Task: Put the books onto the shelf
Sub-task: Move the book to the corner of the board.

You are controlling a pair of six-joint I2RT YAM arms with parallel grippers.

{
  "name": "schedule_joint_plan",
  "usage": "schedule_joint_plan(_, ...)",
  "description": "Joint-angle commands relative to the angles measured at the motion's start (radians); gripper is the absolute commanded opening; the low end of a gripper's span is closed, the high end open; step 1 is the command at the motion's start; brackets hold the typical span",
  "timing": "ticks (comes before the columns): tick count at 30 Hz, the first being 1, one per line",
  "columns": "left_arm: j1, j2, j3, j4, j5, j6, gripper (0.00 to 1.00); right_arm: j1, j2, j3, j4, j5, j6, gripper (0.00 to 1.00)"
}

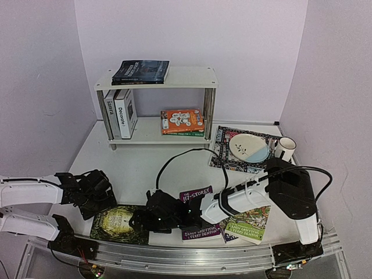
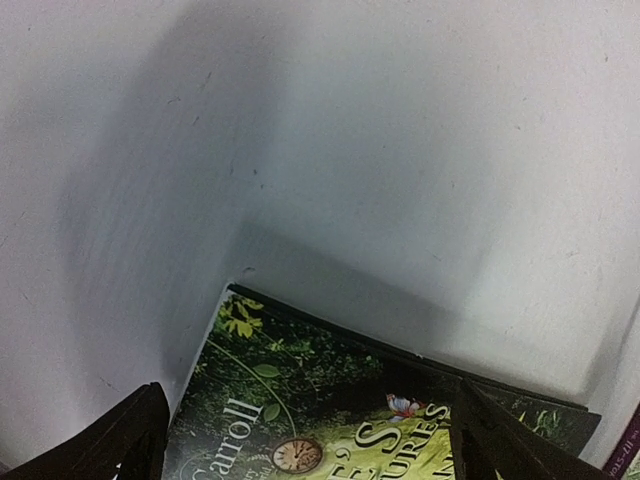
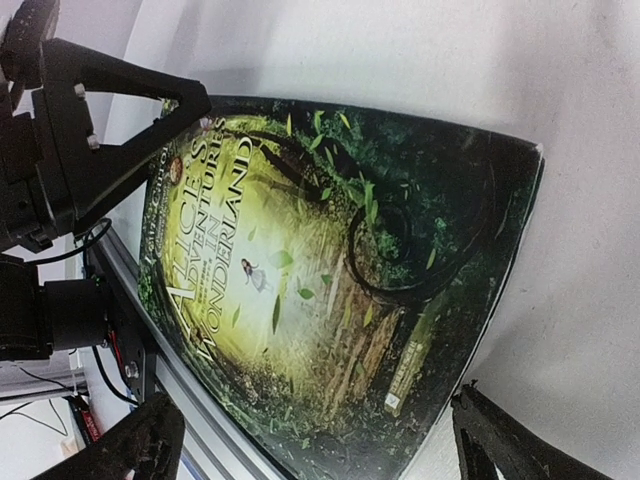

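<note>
The white shelf (image 1: 174, 77) holds a dark book (image 1: 140, 71) flat on top, two white hardbacks (image 1: 121, 111) upright below, and an orange book (image 1: 182, 121) lying flat. A dark green Alice book (image 1: 119, 225) (image 2: 330, 420) (image 3: 320, 260) lies flat near the table's front edge. My left gripper (image 1: 100, 200) (image 2: 310, 450) is open over its far left corner. My right gripper (image 1: 139, 221) (image 3: 315, 445) is open over its right edge, nothing held. A purple 117-Storey book (image 1: 196, 195) and a green Treehouse book (image 1: 247, 224) lie under the right arm.
A patterned mat (image 1: 224, 154) at the right carries a plate (image 1: 249, 146) and a white mug (image 1: 285, 147). An aluminium rail (image 1: 174, 256) runs along the near edge. Walls close in at the back and on both sides. The left gripper (image 3: 90, 150) shows in the right wrist view.
</note>
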Motion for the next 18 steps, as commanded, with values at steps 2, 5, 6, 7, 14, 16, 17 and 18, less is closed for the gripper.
schedule_joint_plan(2, 0.004, -0.051, -0.047, 0.17, 0.121, -0.034, 0.97, -0.02, -0.008, 0.009, -0.008, 0.025, -0.025, 0.94)
schedule_joint_plan(5, 0.004, -0.073, -0.071, 0.237, 0.151, -0.062, 0.97, -0.036, -0.02, 0.002, -0.002, 0.0, -0.059, 0.95)
schedule_joint_plan(6, 0.004, -0.073, -0.071, 0.243, 0.15, -0.064, 0.96, -0.043, -0.026, -0.003, 0.001, -0.001, -0.069, 0.95)
schedule_joint_plan(7, 0.004, -0.072, -0.07, 0.249, 0.147, -0.067, 0.96, -0.05, -0.032, -0.01, 0.004, -0.001, -0.076, 0.95)
schedule_joint_plan(14, 0.004, -0.024, -0.082, 0.38, 0.136, -0.099, 0.96, -0.128, -0.098, -0.073, 0.008, -0.002, -0.086, 0.96)
schedule_joint_plan(16, 0.004, 0.004, -0.083, 0.437, 0.119, -0.109, 0.95, -0.154, -0.119, -0.092, 0.007, 0.001, -0.096, 0.96)
schedule_joint_plan(17, 0.004, 0.019, -0.079, 0.466, 0.111, -0.109, 0.95, -0.169, -0.13, -0.102, 0.008, 0.005, -0.1, 0.96)
schedule_joint_plan(18, 0.006, 0.039, -0.07, 0.496, 0.102, -0.106, 0.95, -0.187, -0.14, -0.113, 0.007, 0.005, -0.104, 0.96)
